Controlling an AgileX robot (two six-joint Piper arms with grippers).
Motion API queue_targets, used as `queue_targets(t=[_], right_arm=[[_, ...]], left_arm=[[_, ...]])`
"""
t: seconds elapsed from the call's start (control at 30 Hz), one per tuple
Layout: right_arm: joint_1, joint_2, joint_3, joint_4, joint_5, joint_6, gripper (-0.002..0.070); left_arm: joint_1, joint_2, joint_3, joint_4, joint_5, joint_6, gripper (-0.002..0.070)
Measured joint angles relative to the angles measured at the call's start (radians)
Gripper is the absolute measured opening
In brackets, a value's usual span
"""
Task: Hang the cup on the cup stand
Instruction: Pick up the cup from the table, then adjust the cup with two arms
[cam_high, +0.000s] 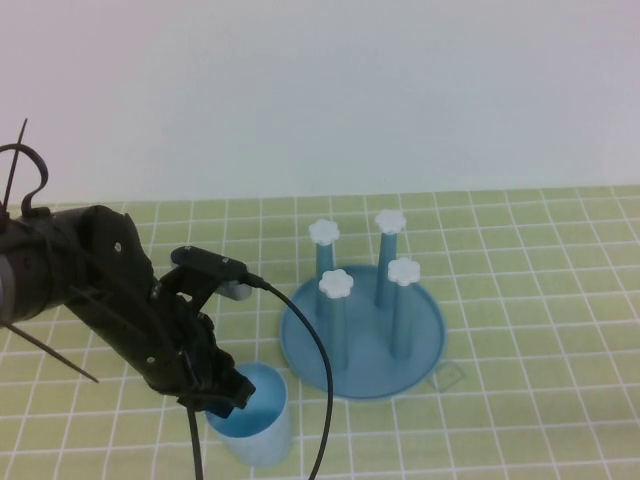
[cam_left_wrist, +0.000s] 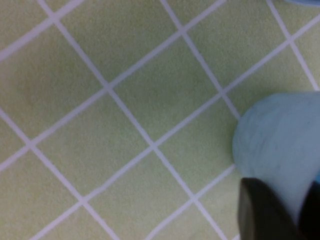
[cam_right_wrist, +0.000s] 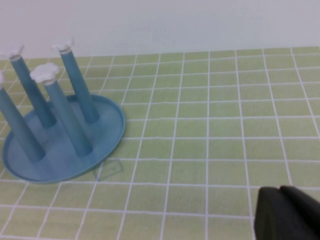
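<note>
The cup (cam_high: 252, 418), a light blue tumbler, stands upright with its mouth up on the green grid mat near the front edge. My left gripper (cam_high: 226, 390) reaches down over its near-left rim. In the left wrist view the cup wall (cam_left_wrist: 280, 145) lies between two dark fingers (cam_left_wrist: 260, 210), which stand apart astride it, one outside and one inside. The cup stand (cam_high: 362, 335), a round blue dish with four white-capped pegs, sits to the cup's right with nothing on its pegs; it also shows in the right wrist view (cam_right_wrist: 65, 135). My right gripper (cam_right_wrist: 281, 192) is shut and empty, away to the stand's right.
A black cable (cam_high: 318, 370) from the left arm loops down between the cup and the stand. A pale wall rises behind the mat. Open mat stretches to the right of the stand.
</note>
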Motion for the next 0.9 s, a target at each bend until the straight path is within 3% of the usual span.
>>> queue_targets(t=[0.13,0.33,0.53,0.7,0.9], right_arm=[[0.0,0.0,0.0,0.026,-0.006,-0.042,-0.0002],[0.0,0.0,0.0,0.128,-0.039,-0.164,-0.0002],[0.0,0.0,-0.013,0.246,-0.034,-0.306,-0.0002],[0.0,0.001,-0.096,0.3,0.065,-0.422,-0.0001],[0.0,0.024,-0.272,0.304,0.272,-0.581,-0.0001]], left_arm=[[0.0,0.0,-0.005,-0.043,0.013,0.002,0.0],[0.0,-0.006,-0.072,-0.049,0.239,0.046,0.0],[0.0,-0.085,-0.135,-0.16,0.402,0.113,0.0],[0.0,-0.186,-0.21,-0.361,0.408,0.153,0.0],[-0.028,-0.234,-0.236,-0.818,0.3,0.311,0.0]])
